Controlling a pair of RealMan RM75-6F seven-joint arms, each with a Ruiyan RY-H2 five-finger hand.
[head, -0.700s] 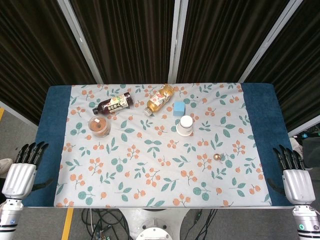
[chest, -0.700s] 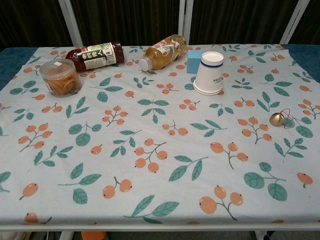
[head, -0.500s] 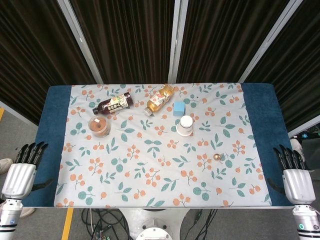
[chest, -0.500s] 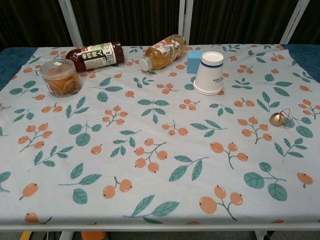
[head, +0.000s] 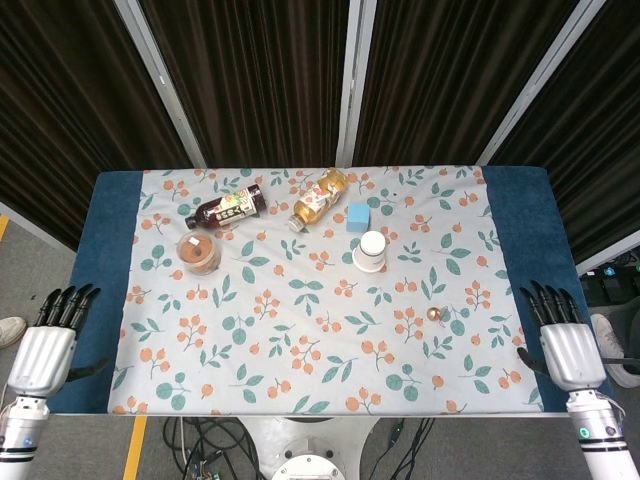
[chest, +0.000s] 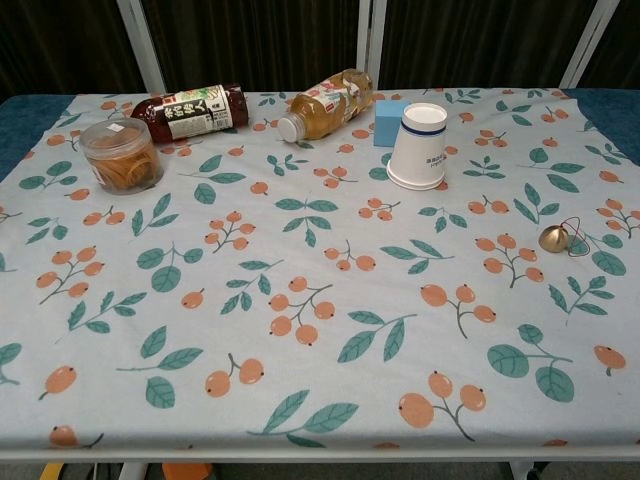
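Nothing has been handled as far as the pictures show: both hands are empty and every object lies untouched on the cloth; all of the work appears to remain. The left hand (head: 42, 352) rests off the near left corner of the table (head: 108, 230), fingers straight and slightly apart, holding nothing; the right hand (head: 570, 350) sits at the near right corner in the same posture, over the blue edge; neither shows in the chest view. Nearest the right hand, though well apart from it, lies the small brass bell (head: 434, 314) with its thin cord; beyond it, mid-table, the paper cup (head: 369, 250) stands upside down, just beside the blue block (head: 357, 216). On the left side, the clear snack jar (head: 198, 252) stands upright, well apart from the left hand; farthest back, the dark bottle (head: 228, 208) and the amber bottle (head: 319, 199) lie on their sides.
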